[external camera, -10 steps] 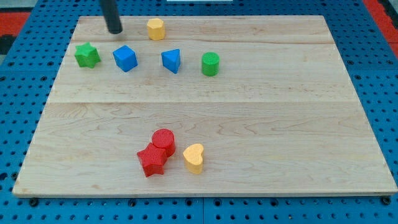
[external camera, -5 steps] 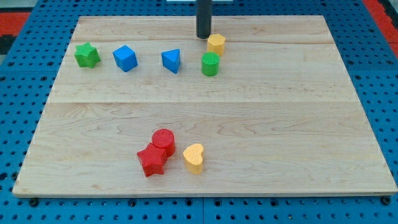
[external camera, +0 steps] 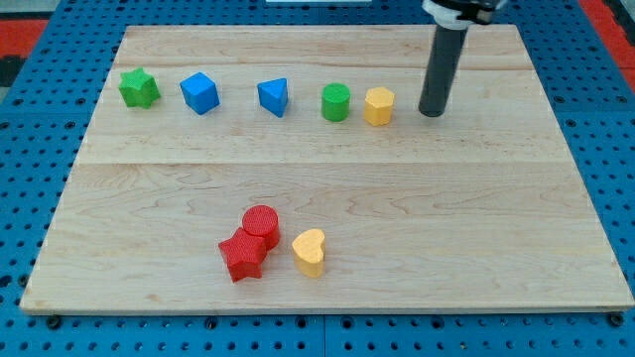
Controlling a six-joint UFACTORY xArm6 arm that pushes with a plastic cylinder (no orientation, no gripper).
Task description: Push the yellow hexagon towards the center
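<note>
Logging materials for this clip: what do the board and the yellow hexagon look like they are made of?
The board looks like pale, smooth-finished wood: grain streaks and plank seams run across it. The yellow hexagon looks like matte plastic, uniform in colour, possibly 3D-printed; that is uncertain at this size. My tip stands to its right in the view, apart from it.

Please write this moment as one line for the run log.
my tip: right of yellow hexagon, apart | hexagon: beside green cylinder | not yet at center

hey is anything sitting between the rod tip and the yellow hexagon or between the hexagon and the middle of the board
Nothing visible. My tip stands just to the view's right of the yellow hexagon, bare wood between them. The green cylinder sits at its left, beside the path. The board below it, toward the centre, is bare.
</note>
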